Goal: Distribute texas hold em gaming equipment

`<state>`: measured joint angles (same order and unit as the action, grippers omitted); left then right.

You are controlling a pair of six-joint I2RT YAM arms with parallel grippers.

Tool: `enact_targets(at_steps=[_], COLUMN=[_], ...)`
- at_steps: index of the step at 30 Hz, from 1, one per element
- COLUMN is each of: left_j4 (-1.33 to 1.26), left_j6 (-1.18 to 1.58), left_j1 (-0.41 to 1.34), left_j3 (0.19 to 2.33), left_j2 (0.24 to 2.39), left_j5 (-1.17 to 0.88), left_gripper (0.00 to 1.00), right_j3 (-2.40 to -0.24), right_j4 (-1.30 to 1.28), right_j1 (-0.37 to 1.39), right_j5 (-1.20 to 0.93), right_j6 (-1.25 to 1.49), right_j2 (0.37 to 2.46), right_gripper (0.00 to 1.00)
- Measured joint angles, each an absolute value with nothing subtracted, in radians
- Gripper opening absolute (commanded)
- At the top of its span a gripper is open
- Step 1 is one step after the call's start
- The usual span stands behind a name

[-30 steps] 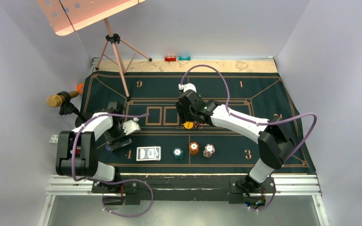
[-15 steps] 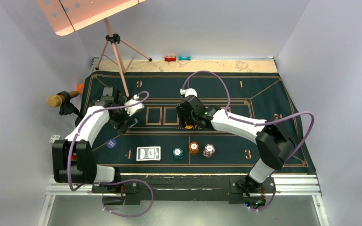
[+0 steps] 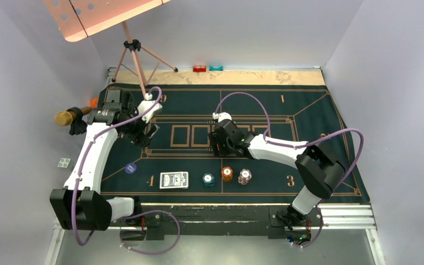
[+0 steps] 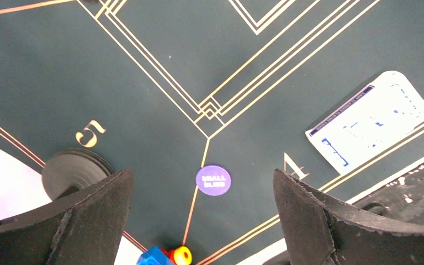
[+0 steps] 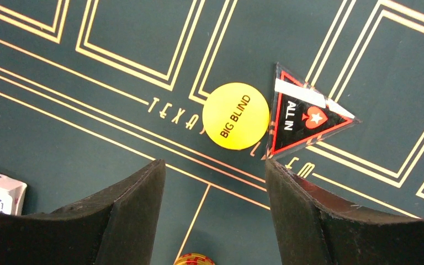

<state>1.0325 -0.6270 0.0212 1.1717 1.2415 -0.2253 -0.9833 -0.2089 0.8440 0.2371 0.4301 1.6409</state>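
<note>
The blue "small blind" disc (image 3: 131, 168) lies on the mat on a gold line, also in the left wrist view (image 4: 213, 180). My left gripper (image 3: 148, 134) hangs open and empty above the mat, farther back than the disc (image 4: 204, 221). The card deck (image 3: 174, 180) lies face down near the front (image 4: 369, 125). Teal (image 3: 208, 179), orange (image 3: 227, 174) and white-red (image 3: 245, 176) chip stacks stand beside it. My right gripper (image 3: 221, 148) is open and empty (image 5: 215, 215), just short of the yellow "big blind" disc (image 5: 236, 116) and the red "all in" triangle (image 5: 303, 113).
A tripod stand (image 3: 135, 55) rises at the mat's back left, with a microphone (image 3: 69, 117) on a round black base (image 4: 74, 170) at the left edge. Small red (image 3: 199, 69) and teal (image 3: 216, 68) blocks sit at the far edge. The green mat (image 3: 309, 105) covers the table.
My left gripper has lifted off the blue disc and moved back, leaving the disc on the mat. My right gripper has shifted slightly nearer, over the yellow disc.
</note>
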Motion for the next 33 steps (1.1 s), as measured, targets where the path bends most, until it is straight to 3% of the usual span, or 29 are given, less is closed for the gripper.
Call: enact_targets(at_steps=[11, 33], left_j4=[1.111, 1.091], left_j6=[-0.542, -0.534], left_j1=[0.021, 0.021], left_j3=[1.193, 1.193], left_j2=[1.261, 1.23], left_j5=[-0.228, -0.228], left_gripper=[1.0, 1.0], right_j3=[-0.939, -1.264], right_j4=[-0.191, -0.27], right_j1=[0.845, 0.782], right_j5=[0.191, 0.244], right_j6=[0.434, 0.434], right_j2=[1.699, 1.949], right_gripper=[0.67, 0.43])
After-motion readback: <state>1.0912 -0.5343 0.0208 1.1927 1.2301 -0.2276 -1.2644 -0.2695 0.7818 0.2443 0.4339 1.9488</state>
